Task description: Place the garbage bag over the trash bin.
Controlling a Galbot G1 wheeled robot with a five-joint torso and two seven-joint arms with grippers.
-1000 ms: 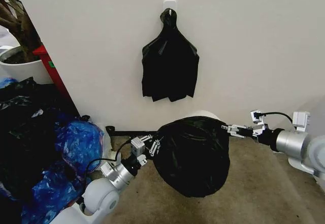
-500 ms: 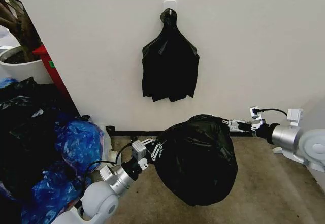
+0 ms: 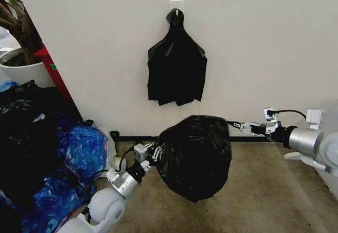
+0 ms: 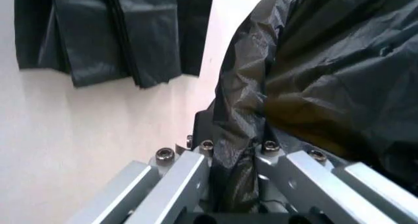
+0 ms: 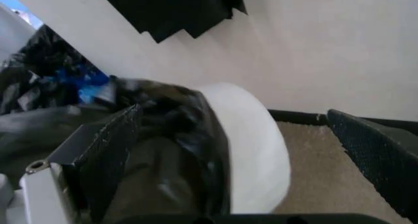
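Left gripper clamps the bag's edge at centre frame; right gripper, jaws apart, is near the opposite edge.

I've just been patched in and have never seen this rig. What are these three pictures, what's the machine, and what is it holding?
It is a wheeled robot with two arms. The wide picture is from its head camera, looking down at a carpeted floor by a wall; the other two come from cameras on each wrist. The left gripper is shut on one edge of the garbage bag, seen up close in the left wrist view. The right gripper reaches to the bag's opposite edge, but its fingers look spread. The right wrist view shows the bag partly over the white trash bin. A bunch of black bags hangs on the wall; blue bags lie at the left.
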